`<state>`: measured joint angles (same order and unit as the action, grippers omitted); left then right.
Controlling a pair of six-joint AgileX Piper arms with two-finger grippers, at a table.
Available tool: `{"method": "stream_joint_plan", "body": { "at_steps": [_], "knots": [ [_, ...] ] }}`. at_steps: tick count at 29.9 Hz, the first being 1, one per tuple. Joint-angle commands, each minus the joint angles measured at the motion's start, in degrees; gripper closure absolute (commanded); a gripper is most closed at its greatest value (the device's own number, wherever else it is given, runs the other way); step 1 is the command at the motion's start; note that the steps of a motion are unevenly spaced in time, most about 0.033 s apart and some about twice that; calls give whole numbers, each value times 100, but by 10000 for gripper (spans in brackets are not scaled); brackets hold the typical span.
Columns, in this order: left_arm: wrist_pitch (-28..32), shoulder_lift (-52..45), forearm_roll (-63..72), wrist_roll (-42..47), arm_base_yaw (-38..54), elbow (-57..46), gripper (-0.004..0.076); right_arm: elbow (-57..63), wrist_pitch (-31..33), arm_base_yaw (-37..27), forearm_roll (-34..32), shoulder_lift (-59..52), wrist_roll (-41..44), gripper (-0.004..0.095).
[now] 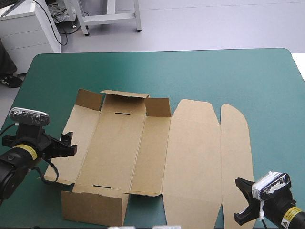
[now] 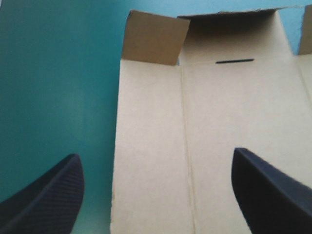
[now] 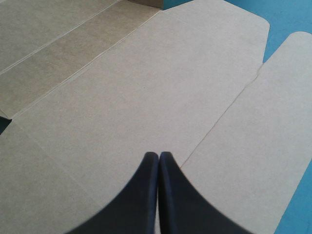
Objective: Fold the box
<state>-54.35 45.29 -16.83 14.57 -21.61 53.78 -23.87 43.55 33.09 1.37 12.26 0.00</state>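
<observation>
1. The box (image 1: 143, 152) is lying near the middle of the teal-green table cover (image 1: 214, 76), and most of it is flat. Only the far end flaps (image 1: 123, 102) and the near end wall (image 1: 95, 207) are standing up. The lid panel (image 1: 190, 157) and the rounded tuck flap (image 1: 236, 143) are lying flat toward the right.
2. The work appears to be sitting in the wall-raising step. The end pieces are up, but the left side panel (image 1: 83, 138) is not yet lifted.
3. The left gripper (image 1: 72, 144) is hanging high at the box's left edge and pointing in toward it. In its own wrist view the left gripper (image 2: 155, 153) is spread wide, with one finger over the cover and the other over the board. It is straddling the panel's outer edge and holding nothing.
4. The right gripper (image 1: 240, 200) is waiting at the near right corner. In its wrist view the right gripper (image 3: 158, 156) is pressed together into one point above the lid panel, beside the crease to the tuck flap. No board is lying between its fingers.
5. The next move is likely calling for the left arm to catch the panel's edge and tip it upright along its crease. The right arm may be needed to press the lid flat so the sheet is not sliding.
</observation>
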Motion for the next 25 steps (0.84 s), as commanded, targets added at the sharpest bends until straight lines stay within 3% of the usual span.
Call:
{"method": "stream_joint_plan", "body": {
  "at_steps": [1, 8, 18, 25],
  "knots": [
    [-83, 335, -500, 88, 20, 304, 146, -152, -404, -9, 43, 56, 0, 923],
    [-32, 925, -318, -277, 954, 327, 146, -152, -404, -9, 43, 56, 0, 923],
    [165, 1785, 2596, -3167, 3333, 327, 146, -152, -404, -9, 56, 56, 0, 923],
    [-127, 2631, 4123, -4825, 4590, 316, 146, -152, -404, -9, 96, 56, 0, 923]
  ]
}}
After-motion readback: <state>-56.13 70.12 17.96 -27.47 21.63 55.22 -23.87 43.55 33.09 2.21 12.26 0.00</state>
